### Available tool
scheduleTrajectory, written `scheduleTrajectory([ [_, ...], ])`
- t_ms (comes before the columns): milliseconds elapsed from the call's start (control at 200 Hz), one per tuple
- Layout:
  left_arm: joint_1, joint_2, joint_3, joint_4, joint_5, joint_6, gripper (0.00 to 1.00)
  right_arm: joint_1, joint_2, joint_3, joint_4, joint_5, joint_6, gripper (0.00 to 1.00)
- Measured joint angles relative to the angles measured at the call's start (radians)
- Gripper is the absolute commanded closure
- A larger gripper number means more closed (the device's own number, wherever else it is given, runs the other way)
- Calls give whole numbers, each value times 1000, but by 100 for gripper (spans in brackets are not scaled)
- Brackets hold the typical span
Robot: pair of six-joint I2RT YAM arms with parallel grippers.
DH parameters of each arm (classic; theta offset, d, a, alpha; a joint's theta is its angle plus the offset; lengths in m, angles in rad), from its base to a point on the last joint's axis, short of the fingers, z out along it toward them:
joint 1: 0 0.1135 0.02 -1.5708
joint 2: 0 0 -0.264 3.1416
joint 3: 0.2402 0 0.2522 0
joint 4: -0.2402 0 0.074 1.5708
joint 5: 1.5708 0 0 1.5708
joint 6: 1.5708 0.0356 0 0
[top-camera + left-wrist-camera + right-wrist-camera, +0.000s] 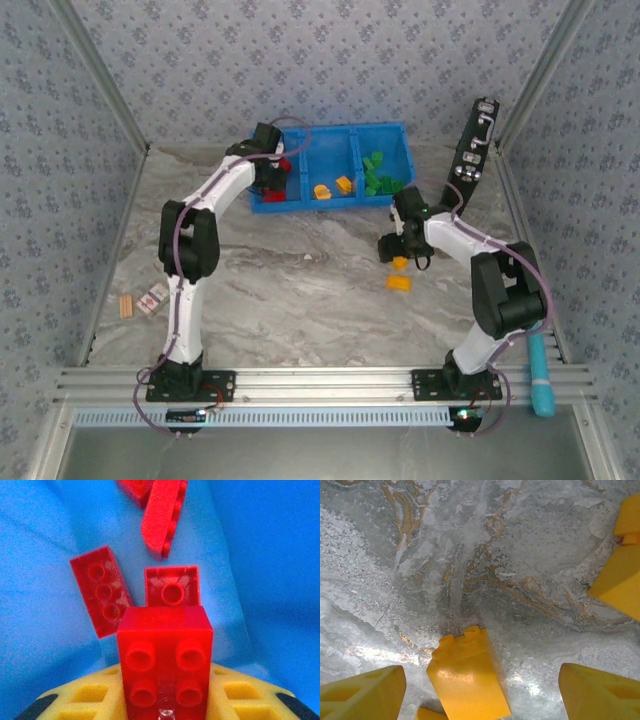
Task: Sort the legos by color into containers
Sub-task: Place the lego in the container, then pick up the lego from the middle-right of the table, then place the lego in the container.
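We log the left gripper [272, 172] clamped on a red brick [165, 655] above the bin's [330, 128] left compartment. Right gripper [392, 247] spread, straddling a yellow brick [467, 677] on the table [300, 290]; long axis runs between the fingers [365, 695].

Pretty sure this is a robotics lab test booth, not anyone's home: patterned wallpaper panels [330, 60] boxed in by bare aluminium framing [320, 380], a marble-look tabletop [300, 290], left arm [190, 250] and right arm [490, 290] bolted along the front rail. Beyond the booth, can't really tell.
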Motion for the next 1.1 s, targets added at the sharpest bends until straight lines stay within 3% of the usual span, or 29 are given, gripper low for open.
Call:
scheduleTrajectory([
  [125,0,26,60,-12,-9,-2,36,5,20,7,1,13,-7,27],
  [160,1,27,64,-11,-6,-2,19,5,28,8,1,13,-8,29],
  [170,1,28,65,-11,-6,-2,5,5,31,8,2,13,-7,29],
  [190,1,28,66,-12,-6,-1,1,5,36,8,1,13,-10,30],
  [345,-4,9,89,-15,-15,9,0,10,68,8,1,14,-11,38],
  [570,-4,-75,53,-33,-4,35,0,21,86,14,0,25,-7,60],
  [770,-5,-346,-50,-27,38,63,0,37,89,82,-46,37,-9,67],
  [940,6,-637,-225,18,102,80,0,77,87,290,-128,48,-11,68],
  [1105,157,-925,-559,143,253,26,0,158,121,621,-123,51,-43,68],
])
